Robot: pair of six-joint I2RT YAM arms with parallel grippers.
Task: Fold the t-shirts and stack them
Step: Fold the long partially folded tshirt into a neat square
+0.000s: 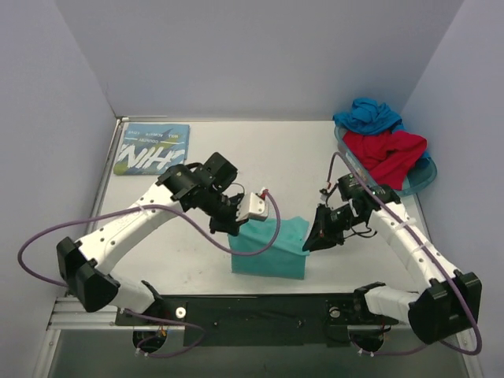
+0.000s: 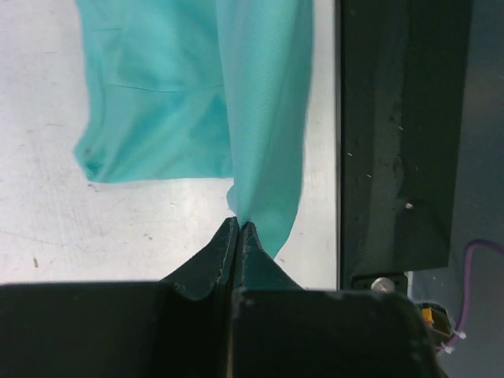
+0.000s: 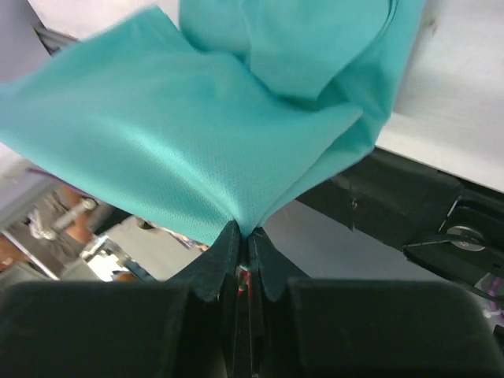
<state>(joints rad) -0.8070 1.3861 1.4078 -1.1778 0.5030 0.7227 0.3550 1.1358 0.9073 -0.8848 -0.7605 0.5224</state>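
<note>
1. The mint-green soft cloth t-shirt sits at 6 o'clock on the pale grey table, close to the near edge and between the two arms. Its top edge is raised at both ends. Its collar cannot be made out in any view.
2. The left gripper has its jaws closed tight on a narrow fold of the mint cloth, which drapes away from the tips. In the top view it stands at 9 o'clock of the shirt, with its fingertips largely hidden behind the wrist housing.
3. The right gripper has its jaws pressed together on a corner of the same shirt, at the shirt's 3 o'clock. The cloth fans out wide and fills most of that wrist view.
4. The blue-teal folded t-shirt with large white lettering lies flat at 10 o'clock, close beside the left arm and well apart from the right one. Its print is only partly legible.
5. The crumpled red t-shirt and the bright blue t-shirt are heaped at 2 o'clock, the blue one on the far side of the red one.
6. The translucent blue plastic tray under them is mostly covered, and only its rim shows.
</note>
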